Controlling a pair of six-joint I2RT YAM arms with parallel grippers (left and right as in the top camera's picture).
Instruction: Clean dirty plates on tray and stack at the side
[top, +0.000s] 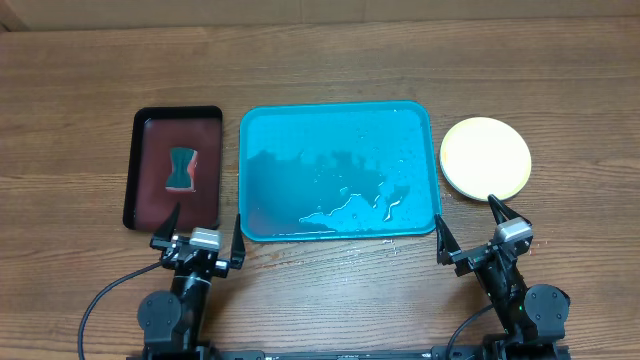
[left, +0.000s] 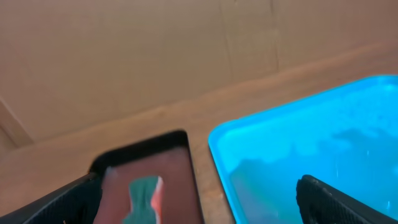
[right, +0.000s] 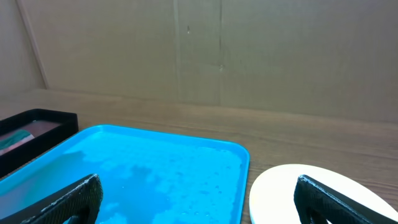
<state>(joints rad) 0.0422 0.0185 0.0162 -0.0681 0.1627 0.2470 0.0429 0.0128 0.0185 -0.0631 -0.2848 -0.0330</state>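
Note:
The turquoise tray lies mid-table, wet with puddles and holding no plates. It also shows in the left wrist view and the right wrist view. A stack of plates sits right of the tray, the pale yellow one on top with a pale green rim showing; I cannot see how many lie under it. It shows in the right wrist view. My left gripper is open and empty near the front edge, below the black tray. My right gripper is open and empty, just in front of the stack.
A smaller black tray with a dark red inside stands left of the turquoise tray and holds a green and red sponge, also in the left wrist view. Water drops lie on the wood at the tray's front edge.

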